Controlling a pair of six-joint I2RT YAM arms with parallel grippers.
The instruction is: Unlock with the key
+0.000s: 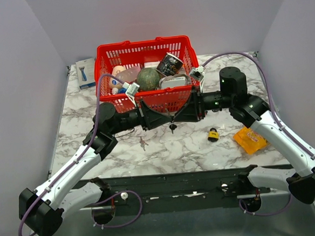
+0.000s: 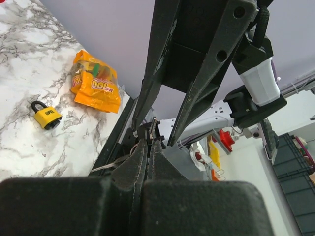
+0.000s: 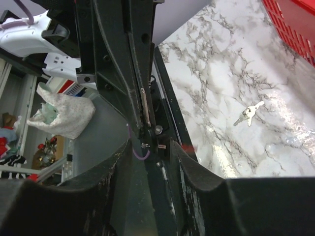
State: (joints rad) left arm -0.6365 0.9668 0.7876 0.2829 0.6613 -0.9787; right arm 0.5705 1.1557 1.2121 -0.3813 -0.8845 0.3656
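**Item: padlock-and-key station, two arms, one moment**

- **Padlock** (image 1: pixel 213 134): yellow body, dark shackle. It lies on the marble worktop (image 1: pixel 181 151) right of centre, near an orange snack packet (image 1: pixel 250 140). Nothing touches it.
- **Keys** (image 1: pixel 143 144): a small silver bunch lying flat on the worktop left of centre, well apart from the padlock and clear of both arms.
- **Left gripper** (image 2: pixel 147 152): raised above the worktop in front of the red basket (image 1: pixel 141 44). Its fingers are pressed together with almost no gap; I cannot tell whether anything thin sits between them.
- **Right gripper** (image 3: pixel 155 157): tip to tip with the left one. Its fingers stand apart with a plain gap, closing.
- **Small dark object** (image 1: pixel 173 127): hangs just below the meeting fingertips. It looks like a key with a black head.
- **Background**: a blue-and-white box (image 1: pixel 85 72) left of the basket.

**Hazards, as judged:**
- The two grippers are nose to nose, so a careless advance by either arm could knock them together.
- If the dangling object is being passed across, an early release could drop it onto the worktop.
- The padlock is unrestrained and would likely skid or spin when a key is pushed in, unless one gripper pins it.
- The flat bunch offers little edge, so fingers closing on it may scrape the marble and slip off.
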